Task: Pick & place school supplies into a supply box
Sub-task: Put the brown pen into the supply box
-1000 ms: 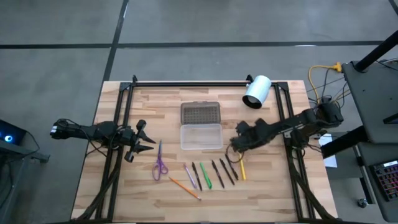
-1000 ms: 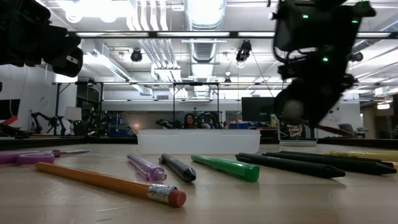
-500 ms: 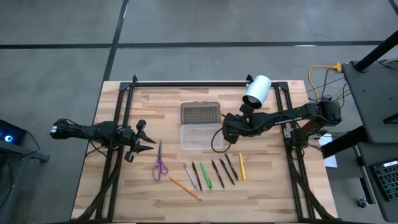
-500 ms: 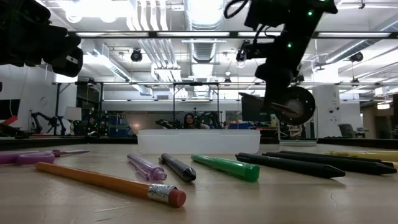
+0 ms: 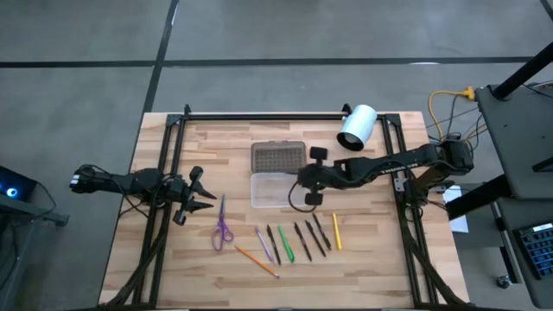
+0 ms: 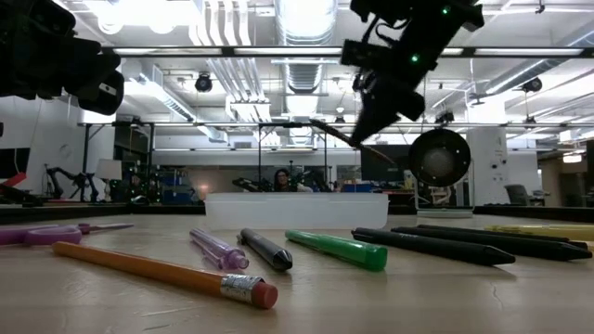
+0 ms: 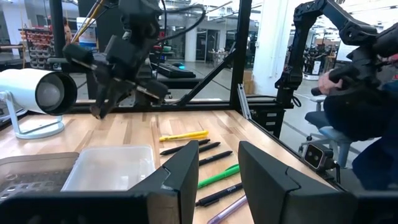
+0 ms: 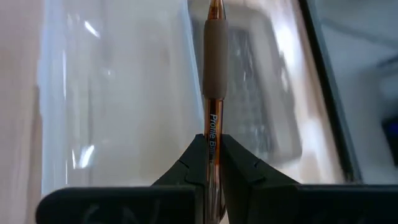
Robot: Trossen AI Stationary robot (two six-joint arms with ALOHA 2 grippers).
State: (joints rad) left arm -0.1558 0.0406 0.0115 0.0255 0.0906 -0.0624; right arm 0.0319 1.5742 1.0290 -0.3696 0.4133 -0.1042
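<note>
My right gripper (image 5: 301, 183) hangs over the right end of the clear supply box (image 5: 273, 192), shut on a brown pen (image 8: 213, 93) with a grey grip sleeve. The box's dotted grey lid (image 5: 278, 157) lies open on its far side. The other school supplies lie in a row on the table nearer the front: purple scissors (image 5: 223, 227), an orange pencil (image 5: 257, 260), a green pen (image 5: 285, 244), dark pens (image 5: 308, 238) and a yellow pen (image 5: 335, 231). My left gripper (image 7: 217, 180) waits open at the table's left. My right gripper pinches the pen's barrel at its printed middle (image 8: 212, 138) between its two fingers. The pen runs along the fingers and sticks out past their tips, grip sleeve and tip ahead. The fingers slant down from the table's right. The pen is lifted clear (image 6: 336, 133) above the box.
A white cylinder (image 5: 356, 128) on a stand sits at the far right of the table. Black frame rails (image 5: 259, 115) run along the far edge and both sides. Bare wood lies between the box and the row of pens.
My right gripper has risen from beside the row of pens and gone toward the table's left and far edge, to the box's right end. Its wrist has rolled and tipped, carrying the pen with it. The gripper has stayed shut on the pen.
</note>
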